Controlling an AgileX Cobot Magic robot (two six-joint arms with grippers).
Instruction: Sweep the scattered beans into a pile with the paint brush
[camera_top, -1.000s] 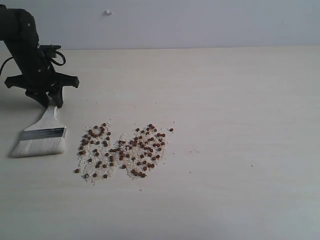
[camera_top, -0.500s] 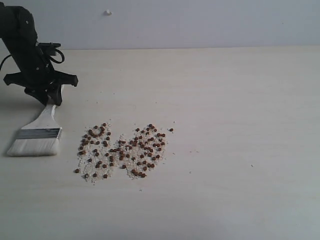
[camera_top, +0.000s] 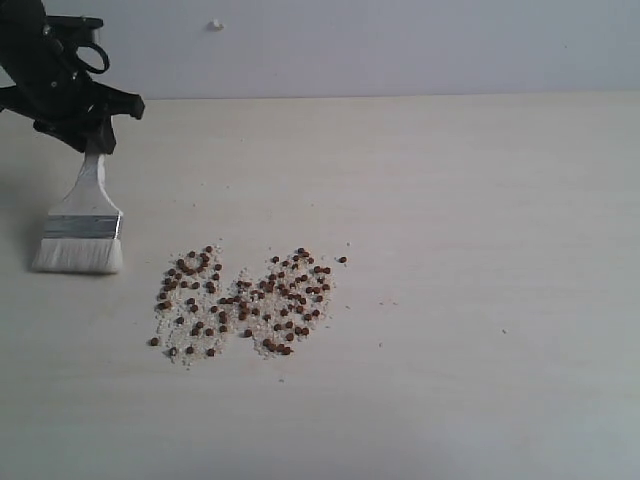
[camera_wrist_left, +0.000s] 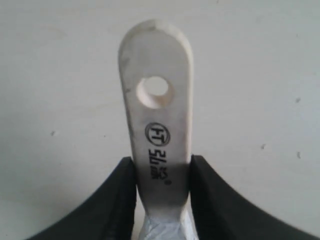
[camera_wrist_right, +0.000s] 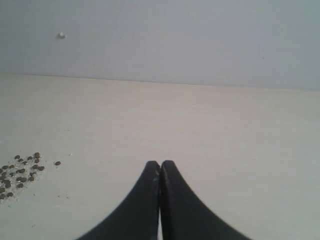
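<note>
Beans (camera_top: 245, 300) are strewn unpiled toward four o'clock from the paint brush (camera_top: 85, 225), whose long axis is held twelve-to-six, bristles at six, its handle clamped by the nearer left gripper (camera_top: 93, 142); the right gripper (camera_wrist_right: 160, 172) is pressed closed, empty.

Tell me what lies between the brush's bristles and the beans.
Nothing. In the exterior view only a bare strip of table separates the brush from the nearest beans.
</note>
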